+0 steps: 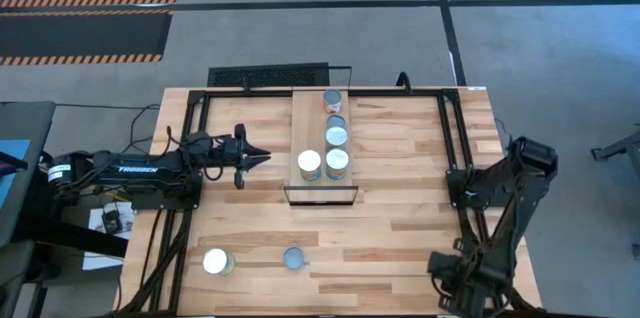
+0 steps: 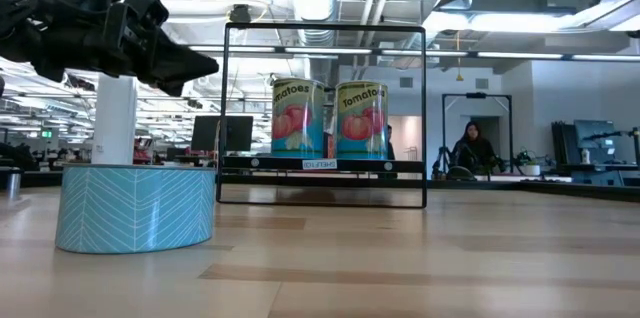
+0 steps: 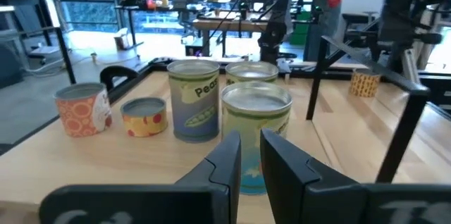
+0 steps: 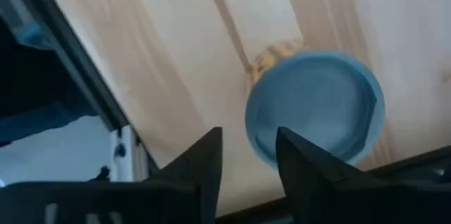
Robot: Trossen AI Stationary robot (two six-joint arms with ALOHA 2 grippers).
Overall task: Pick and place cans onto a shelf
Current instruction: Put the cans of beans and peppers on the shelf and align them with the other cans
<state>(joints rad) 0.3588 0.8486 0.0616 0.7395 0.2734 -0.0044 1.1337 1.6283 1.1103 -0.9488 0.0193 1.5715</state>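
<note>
Cans stand in a cluster on the shelf, five that we can count from above. An orange-patterned can is at one end of the board. Next come a small low tin and a silver-topped can. A white-topped can and a green-rimmed can stand side by side nearest the other end. In the low view, the two cans facing us carry tomato labels.

Three more cans are off the shelf, well apart from it on the table, beyond its bare end. One is a pale-blue can, and a bright-topped can stands farther out to the side.

The left gripper hangs just beside the shelf's long side, level with the white-topped can and pointing at it. Its fingers are pressed nearly together with only a slit between them, and nothing is held.

The right arm is folded well away from the shelf, past the opposite long side. We see the right gripper in its own wrist view, with fingers spread and empty and a pale-blue round top beyond them.

A person sits in the room behind the shelf.
</note>
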